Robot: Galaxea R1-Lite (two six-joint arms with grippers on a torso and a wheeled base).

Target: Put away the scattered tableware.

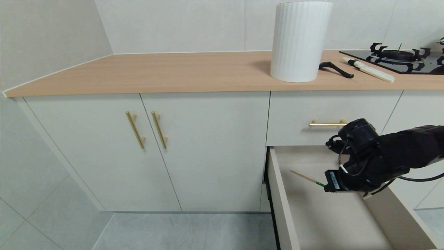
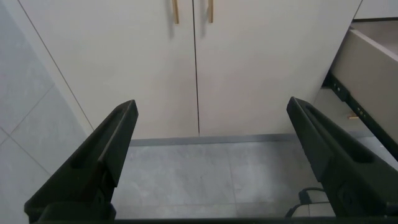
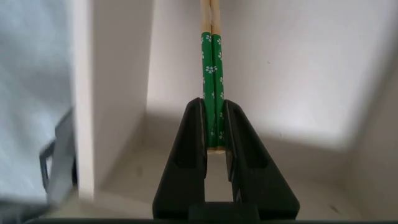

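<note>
My right gripper [image 3: 213, 112] is closed on the pair of chopsticks [image 3: 212, 56], pinching the green butt end. Their long axis runs straight out from the jaws, over the open drawer [image 1: 277, 187], tips toward its left wall. I cannot tell if the tips touch the drawer floor. My left gripper [image 2: 211, 109] hangs open, well apart.

The wooden table [image 1: 156, 74] runs along the tiled wall over pale cabinets. Right of its middle a tall white ribbed cylinder [image 1: 300, 41] stands upright. Just right of it lies a black curved utensil [image 1: 335, 68], and near that, farther right, a white knife-like tool [image 1: 368, 69] with a dark band. A black hob [image 1: 399, 60] is set into the far right end. Below, a drawer [image 1: 281, 201] stands pulled open.
</note>
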